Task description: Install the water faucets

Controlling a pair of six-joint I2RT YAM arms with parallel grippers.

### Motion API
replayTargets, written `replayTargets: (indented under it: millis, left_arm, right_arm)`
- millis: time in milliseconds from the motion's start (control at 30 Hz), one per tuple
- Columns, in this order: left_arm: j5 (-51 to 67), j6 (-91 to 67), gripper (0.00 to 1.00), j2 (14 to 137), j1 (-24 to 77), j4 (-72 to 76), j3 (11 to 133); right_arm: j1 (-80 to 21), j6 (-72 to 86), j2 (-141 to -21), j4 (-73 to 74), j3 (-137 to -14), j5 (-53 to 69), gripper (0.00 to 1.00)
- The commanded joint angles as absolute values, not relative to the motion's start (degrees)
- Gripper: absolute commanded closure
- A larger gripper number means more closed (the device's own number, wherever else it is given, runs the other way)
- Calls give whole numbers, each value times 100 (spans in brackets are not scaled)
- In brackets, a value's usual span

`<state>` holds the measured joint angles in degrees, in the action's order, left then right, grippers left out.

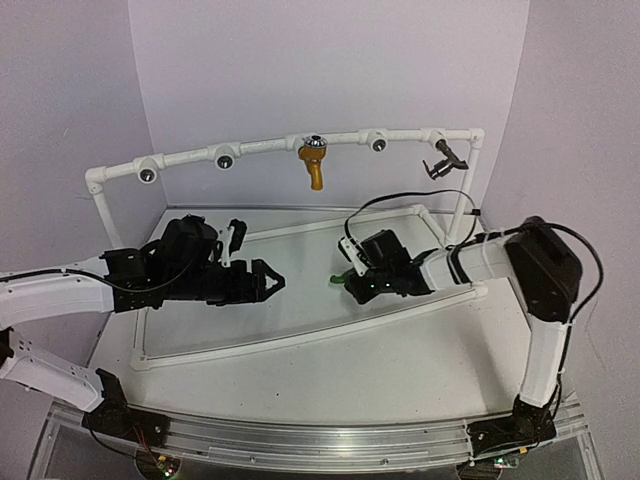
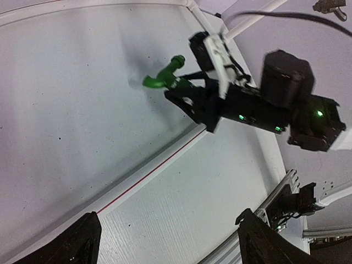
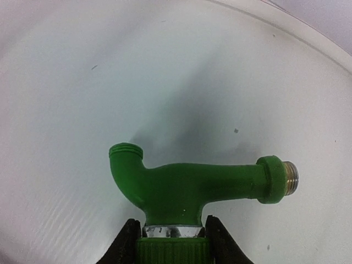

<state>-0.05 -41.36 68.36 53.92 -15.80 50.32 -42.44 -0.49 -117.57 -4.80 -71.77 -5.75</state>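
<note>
My right gripper (image 1: 345,283) is shut on the green faucet (image 3: 192,187), gripping its ribbed cap just below the silver ring; the curved spout points left and the threaded end right, just above the table. The green faucet also shows in the top view (image 1: 338,279) and the left wrist view (image 2: 165,77). The mustard-yellow faucet (image 1: 314,165) hangs from the middle of the white pipe frame (image 1: 265,147). The dark grey faucet (image 1: 444,160) sits at the frame's right end. My left gripper (image 1: 272,283) is open and empty, left of the green faucet.
The pipe frame carries round silver-centred sockets (image 1: 226,157) along its top rail. Its white base rail (image 1: 300,338) runs across the table, seen with a red line in the left wrist view (image 2: 148,176). Purple walls enclose the back and sides.
</note>
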Motion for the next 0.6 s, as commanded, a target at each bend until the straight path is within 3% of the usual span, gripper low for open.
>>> replayTargets:
  millis: [0,100,333,567]
  left_arm:
    - [339,-4672,9,6723,5321,-587,4941]
    - [1153,-4713,8,7056,5277,-178,5139]
    - [3263,-4645,9,8107,5403,694,5649]
    - [3248,-4780,11,8471,5635,833,5847]
  right_arm:
    - [-4375,-1680,-9843,-745,-5993,1941,100]
    - [-4559,-2336,-8992,-249,-5499,2968,99]
    - [-5090,-2650,-8138,568,-5429,3166,100]
    - [-5547,-2864,-7912,940,-5600,2786,100]
